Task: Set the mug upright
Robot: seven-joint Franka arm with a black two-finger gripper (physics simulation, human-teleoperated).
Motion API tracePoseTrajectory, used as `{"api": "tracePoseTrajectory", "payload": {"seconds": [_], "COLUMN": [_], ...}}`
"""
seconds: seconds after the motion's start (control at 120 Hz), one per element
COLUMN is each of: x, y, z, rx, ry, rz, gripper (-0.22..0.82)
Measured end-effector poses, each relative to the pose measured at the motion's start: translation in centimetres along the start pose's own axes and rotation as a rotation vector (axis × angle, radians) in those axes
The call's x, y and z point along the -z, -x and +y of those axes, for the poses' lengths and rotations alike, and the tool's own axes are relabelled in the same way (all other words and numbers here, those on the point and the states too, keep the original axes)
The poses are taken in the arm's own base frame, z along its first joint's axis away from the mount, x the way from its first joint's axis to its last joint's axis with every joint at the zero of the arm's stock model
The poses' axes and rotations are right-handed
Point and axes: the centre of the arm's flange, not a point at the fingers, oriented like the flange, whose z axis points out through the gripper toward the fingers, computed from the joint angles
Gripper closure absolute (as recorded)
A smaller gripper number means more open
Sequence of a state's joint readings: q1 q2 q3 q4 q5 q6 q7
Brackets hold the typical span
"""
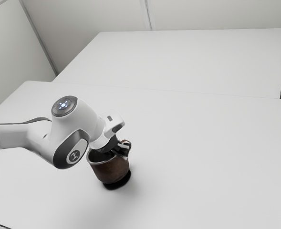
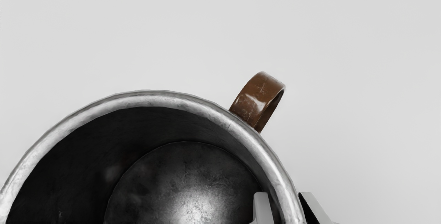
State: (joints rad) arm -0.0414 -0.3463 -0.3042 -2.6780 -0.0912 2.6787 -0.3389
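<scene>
**Brown mug found mouth up, gripped by its wall**

The black two-finger gripper (image 2: 286,203) was grasping the brown metal-rimmed mug (image 1: 110,169) by its wall, one finger inside the cup and the other outside, close together across the rim (image 2: 165,100). The cup's dark inner floor (image 2: 193,182) faced the wrist camera. The looped brown handle (image 2: 260,94) stood out from the wall, a short way round the rim from the fingers and free of them.

In the exterior view the mug was below the hand of the white arm (image 1: 73,138), with a slight apparent lean. A black shadow (image 1: 119,184) lay at its base; whether that base bore flat on the near white table (image 1: 192,157) could not be determined.

Handling, in this inspector's judgement: a rigid, moderately heavy vessel, unlikely to crush or crack. The glossy brown finish and smooth rim could prove slippery, and a hold at one side invited the body to swing about the fingers. The wall near the handle offered a sound, thin grip; the loop was a second choice.

Beyond stood the far white table (image 1: 178,62), then the pale wall (image 1: 83,19).
</scene>
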Motion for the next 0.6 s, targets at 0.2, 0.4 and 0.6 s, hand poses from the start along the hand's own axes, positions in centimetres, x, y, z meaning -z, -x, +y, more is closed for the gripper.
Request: {"api": "tracePoseTrajectory", "payload": {"seconds": [0.2, 0.4, 0.6], "x": [0.1, 7.1, 18.6], "y": [0.0, -7.4, -23.5], "z": [0.0, 0.2, -1.1], "rx": [0.071, 0.129, 0.043], "ry": [0.003, 0.034, 0.060], "rz": [-0.002, 0.032, -0.012], "gripper": [0.26, 0.10, 0.04]}}
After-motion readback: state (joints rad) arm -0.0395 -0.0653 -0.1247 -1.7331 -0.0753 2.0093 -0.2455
